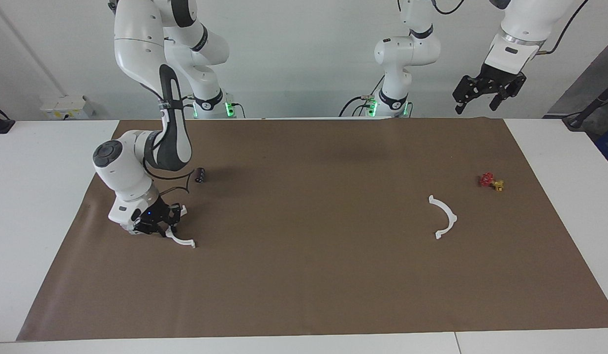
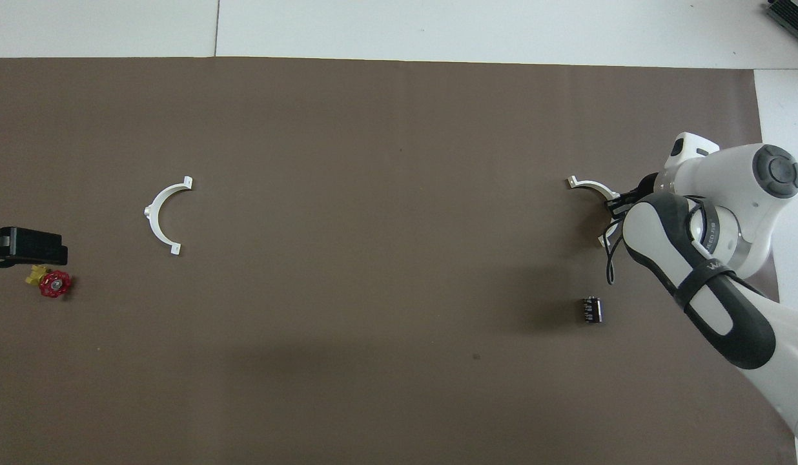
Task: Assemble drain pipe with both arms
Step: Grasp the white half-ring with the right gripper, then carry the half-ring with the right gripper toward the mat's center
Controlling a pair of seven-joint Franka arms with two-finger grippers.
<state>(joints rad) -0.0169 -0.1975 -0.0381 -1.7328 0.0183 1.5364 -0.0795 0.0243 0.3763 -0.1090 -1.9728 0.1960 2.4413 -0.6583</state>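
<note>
Two thin white plastic half-ring arcs lie well apart on the brown mat (image 1: 304, 275), one toward each arm's end of the table, so the drain pipe is in 2 separate pieces.

The first arc (image 1: 444, 217) sits toward the left arm's end, flat on the mat, w/ nothing touching it. It's a slim curved strip w/ small square tabs at both tips & a little nub on the outer curve at mid-arc. In the overhead view the same arc (image 2: 164, 215) has its open side facing the right arm's end.

The second arc (image 1: 180, 239) is toward the right arm's end, under the right gripper (image 1: 159, 223). The right gripper is down at mat level on the arc's middle; one tabbed end sticks out clear on the mat, the other tip shows just beside the fingers. Fingers are still closing around the strip, not yet clamped on it, though the wrist hides part of the contact. Overhead, both ends of that arc (image 2: 589, 186) show; the middle is covered by the gripper.

The left gripper (image 1: 486, 93) hangs high over the left arm's end of the mat, waiting, fingers spread apart, holding nothing.

A small red & yellow valve (image 1: 491, 182) lies near the first arc, nearer the robots. A small dark block (image 1: 199, 175) lies near the right arm's wrist, nearer the robots than the second arc
</note>
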